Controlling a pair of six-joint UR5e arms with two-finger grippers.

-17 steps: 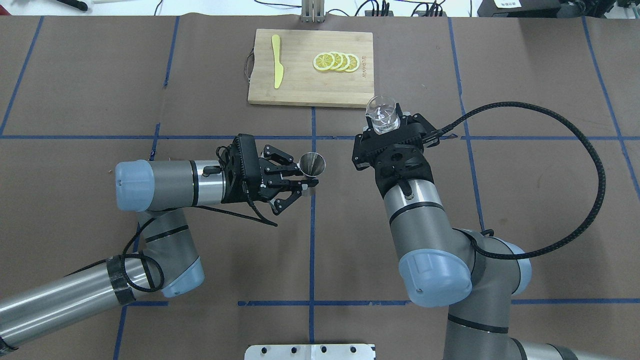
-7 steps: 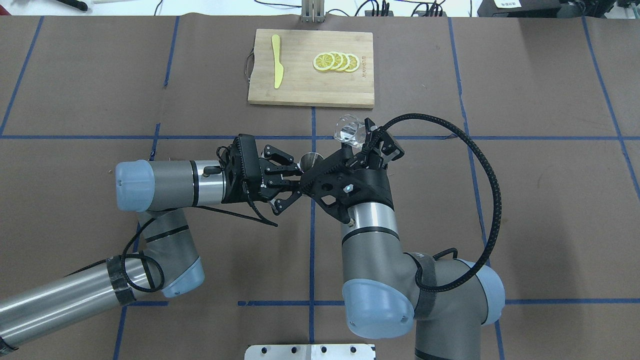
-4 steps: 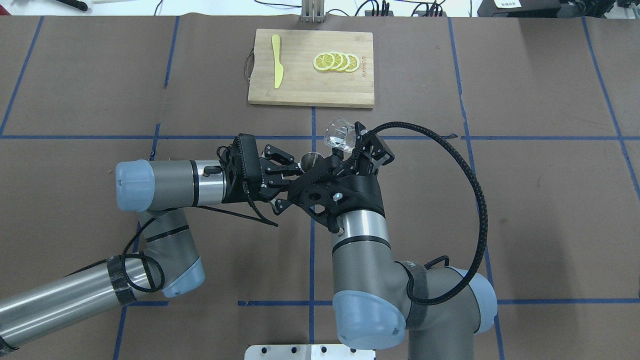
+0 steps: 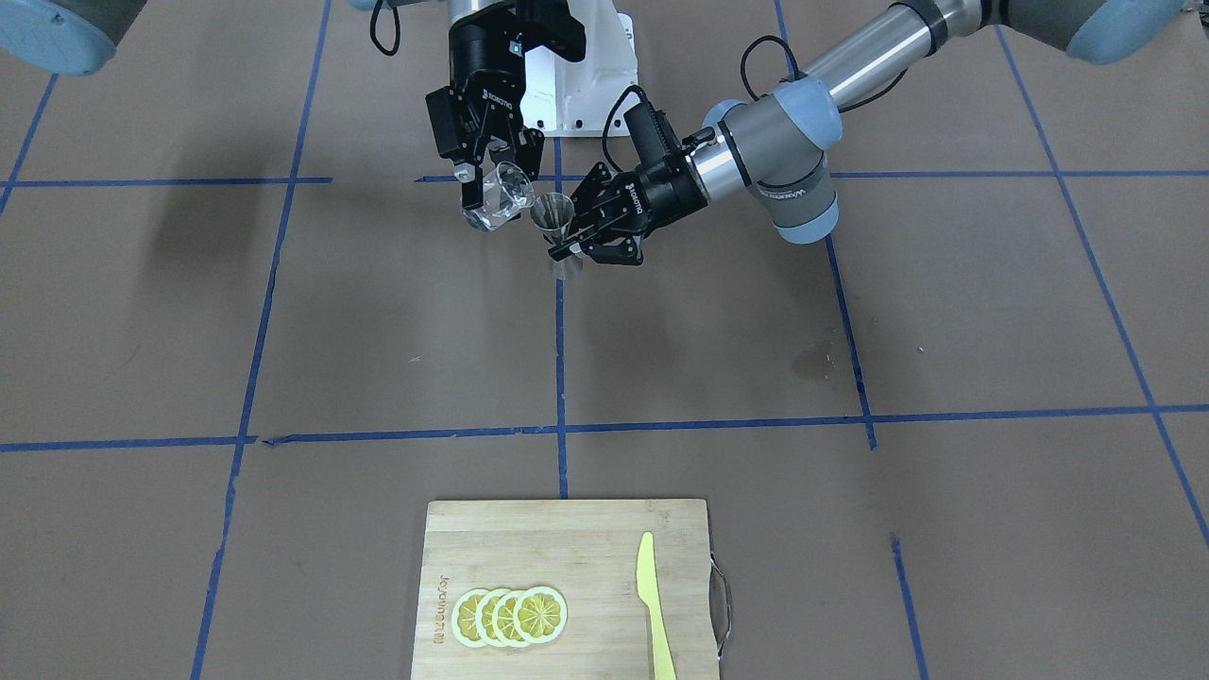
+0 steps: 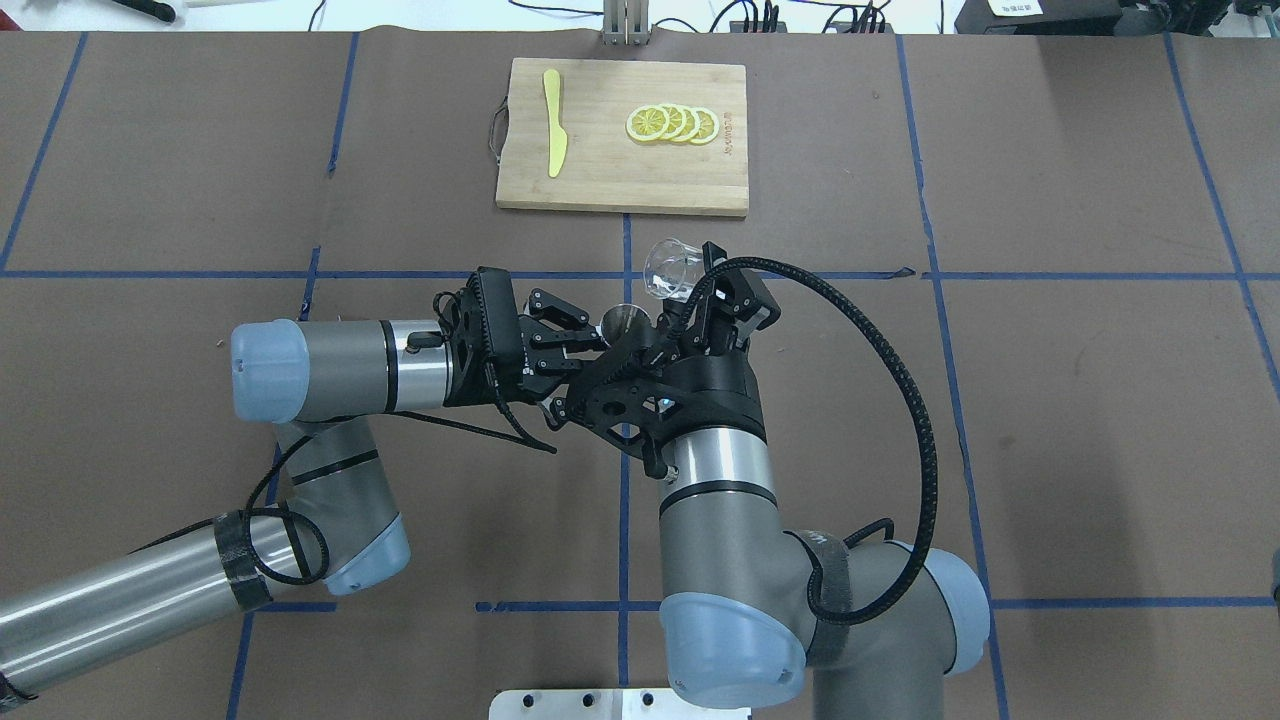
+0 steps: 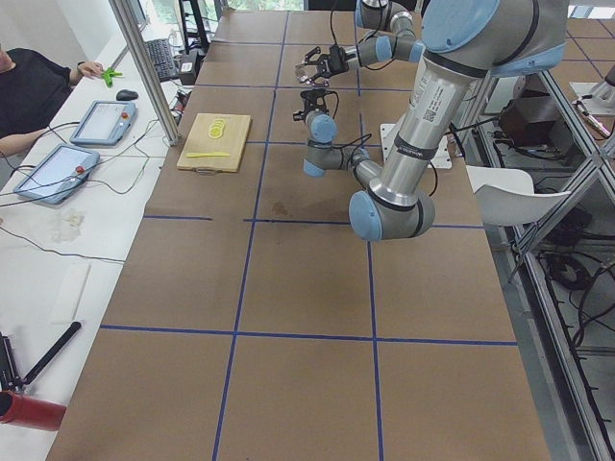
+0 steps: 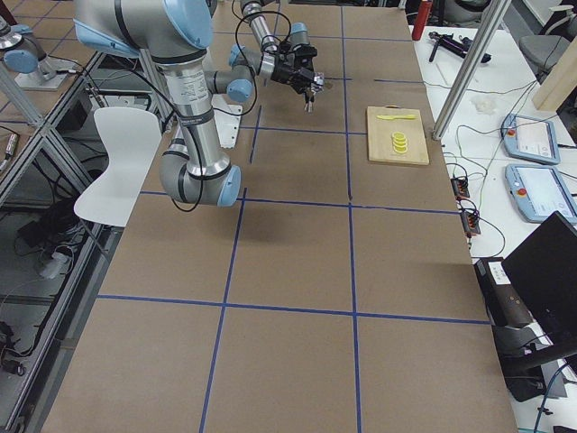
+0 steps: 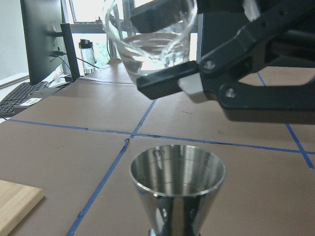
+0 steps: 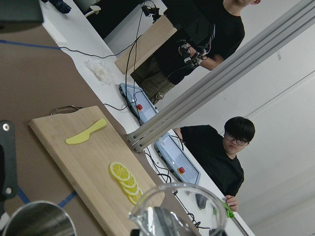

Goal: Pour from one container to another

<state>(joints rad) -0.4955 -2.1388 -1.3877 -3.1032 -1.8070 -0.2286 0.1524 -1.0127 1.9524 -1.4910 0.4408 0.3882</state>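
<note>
Cup (image 5: 668,268), clear, some clear liquid low inside, is clamped in the right gripper (image 4: 499,187). The jaws are closed on its sides, and the cup sticks out past the fingertips, tipped a bit toward the left gripper (image 4: 570,249). Jigger (image 4: 552,215) stands upright in the left gripper, which is pinched shut on the narrow waist, open top cone above the fingertips, lower cone below them. The cup is higher than the jigger's mouth and just beside it, on the right gripper's side. They are close but not touching, as far as I can see. From the left wrist camera the cup hangs above and beyond the jigger's rim, with a right-gripper finger under it. The jigger's foot is held well clear of the table (image 5: 1050,400).

Both grippers meet nose to nose near a blue tape line (image 5: 622,500) on the brown table cover. Well beyond the fingertips of the right gripper, far from the robot, sits a wooden cutting board (image 5: 610,170). It carries a row of lemon slices (image 5: 672,123) and a yellow knife (image 5: 553,125), apart from each other. Past the board, a person in a black top (image 6: 29,91) sits at a white bench with tablets (image 6: 101,120).
</note>
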